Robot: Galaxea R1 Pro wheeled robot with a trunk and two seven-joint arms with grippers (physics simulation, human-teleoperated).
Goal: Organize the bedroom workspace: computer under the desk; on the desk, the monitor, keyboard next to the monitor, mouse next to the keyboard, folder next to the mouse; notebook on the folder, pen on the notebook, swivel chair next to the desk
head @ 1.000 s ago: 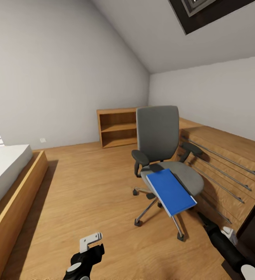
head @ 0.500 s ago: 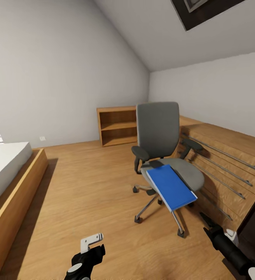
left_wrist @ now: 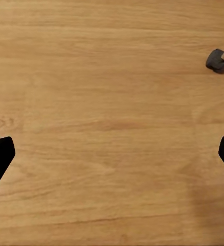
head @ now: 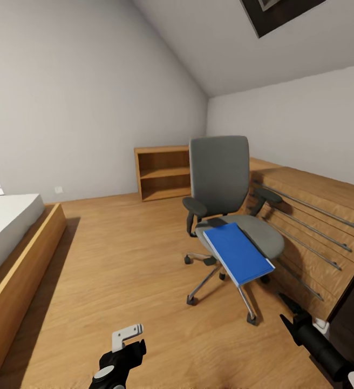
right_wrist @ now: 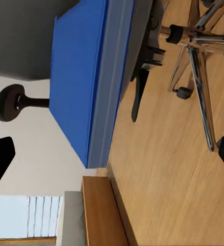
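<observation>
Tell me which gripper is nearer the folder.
The right gripper, low beside the chair, aimed at the folder. The left gripper hangs over bare floor, farther off.

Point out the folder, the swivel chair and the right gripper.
folder [head: 237, 254], head view, middle of its blue cover.
swivel chair [head: 219, 173], head view, grey backrest.
right gripper [right_wrist: 112, 148], right wrist view, midway between the black fingertips.

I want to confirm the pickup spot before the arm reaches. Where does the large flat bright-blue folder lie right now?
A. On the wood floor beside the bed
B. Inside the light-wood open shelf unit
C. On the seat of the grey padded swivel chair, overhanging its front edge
C: the head view shows the bright-blue folder lying flat on the grey swivel chair's seat, its near corner jutting past the front edge.
</observation>
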